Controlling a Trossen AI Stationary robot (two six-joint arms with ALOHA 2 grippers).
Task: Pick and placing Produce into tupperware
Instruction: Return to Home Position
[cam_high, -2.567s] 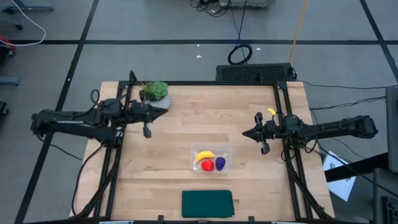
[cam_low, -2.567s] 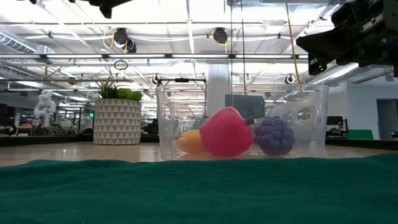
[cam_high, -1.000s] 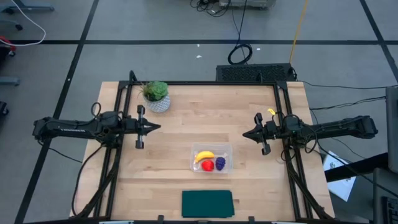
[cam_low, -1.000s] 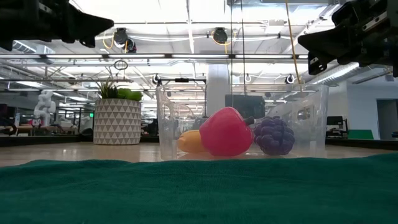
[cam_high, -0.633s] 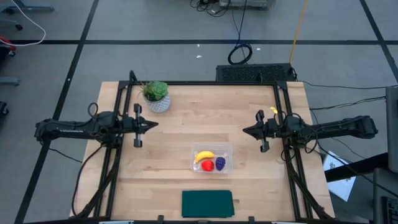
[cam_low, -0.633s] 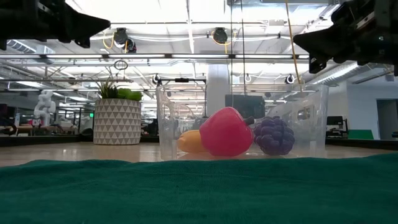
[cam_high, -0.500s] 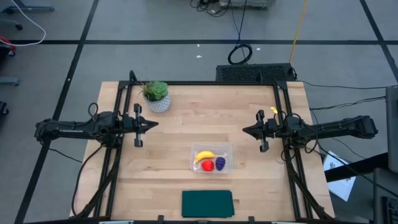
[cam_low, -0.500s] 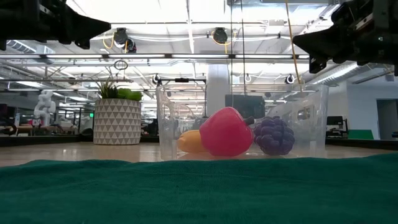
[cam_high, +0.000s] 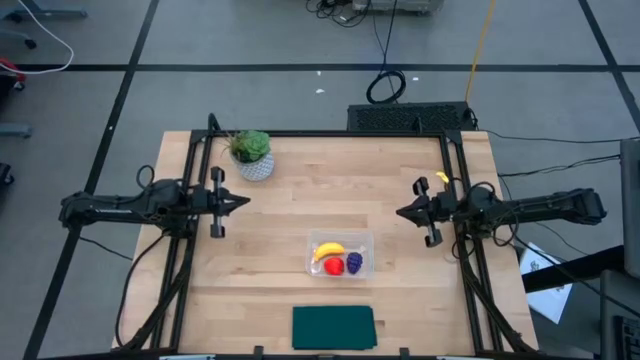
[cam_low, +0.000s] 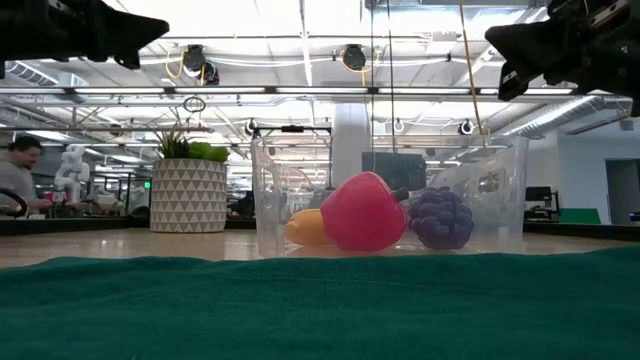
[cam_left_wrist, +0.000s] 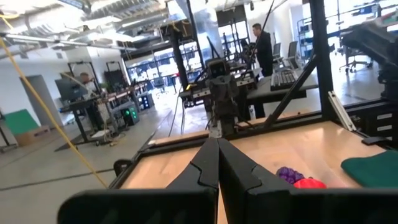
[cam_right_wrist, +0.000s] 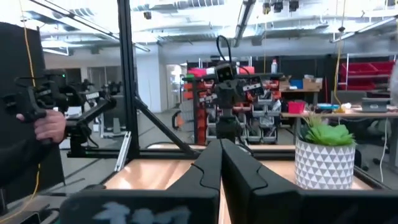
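Three pieces of produce lie in the tupperware (cam_high: 341, 237), on the front half of the counter (cam_high: 320, 170). The banana (cam_high: 328, 250) is on the far side, with the red fruit (cam_high: 334, 266) and grape bunch (cam_high: 354, 263) side by side nearer the front. The left gripper (cam_high: 240, 201), fingers pressed together and empty, has drawn back slightly to the left, still beside the potted plant (cam_high: 250, 150). The right gripper (cam_high: 402, 212), likewise closed on nothing, has hardly moved. Placing looks complete; only the retreat remains. The tupperware's long axis runs left-right between the arms, and the banana lies roughly along it.
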